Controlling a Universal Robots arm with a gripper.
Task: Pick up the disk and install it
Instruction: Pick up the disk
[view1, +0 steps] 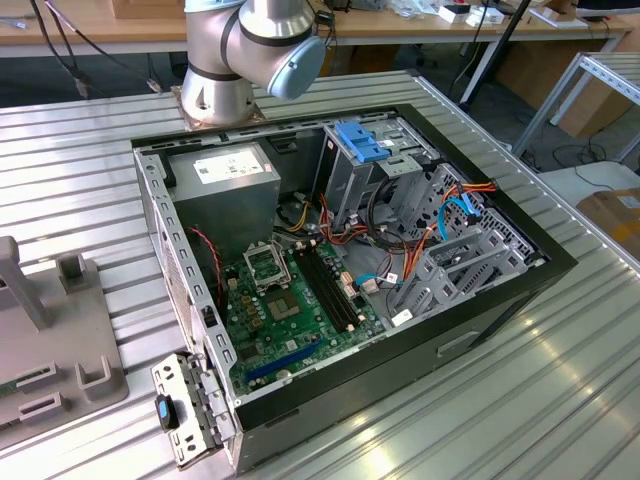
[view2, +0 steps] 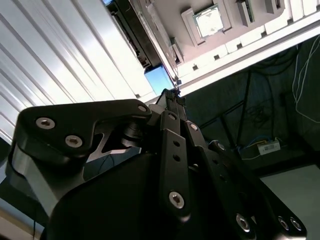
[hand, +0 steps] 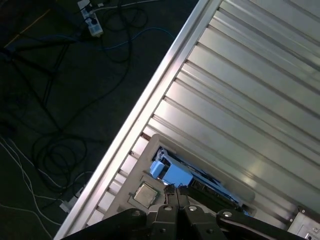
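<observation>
Disk (hand: 175, 175) is the small item in a large setting, so the setting comes first. The ribbed metal counter (view1: 90, 130) carries an open computer case (view1: 470, 335) across its middle, with the boards and wiring inside exposed. A smaller grey fixture tray (hand: 136, 172) sits hard against one edge of the counter, where the ribbed top ends and the floor (hand: 60, 100) with its loose cables begins (which edge, I cannot tell). The disk stands on its long edge in that tray, with the blue of its carrier rail showing. A square processor chip (hand: 145, 195) is seated just beside it in the same tray. The end effector (hand: 172, 191) hangs above the disk in both wrist views. Its fingers are drawn together to a narrow point with nothing between them, and whether the tips touch the disk I cannot tell.

I judge the disk stiff and dense for its bulk, with smooth metal faces that would slip under a light pinch. It is also likely sensitive to knocks, so it should not be dropped or jarred. The plastic rail may flex a little. The surest hold is across the two long sides, on the rail, keeping the disk upright (not on the labelled face).
</observation>
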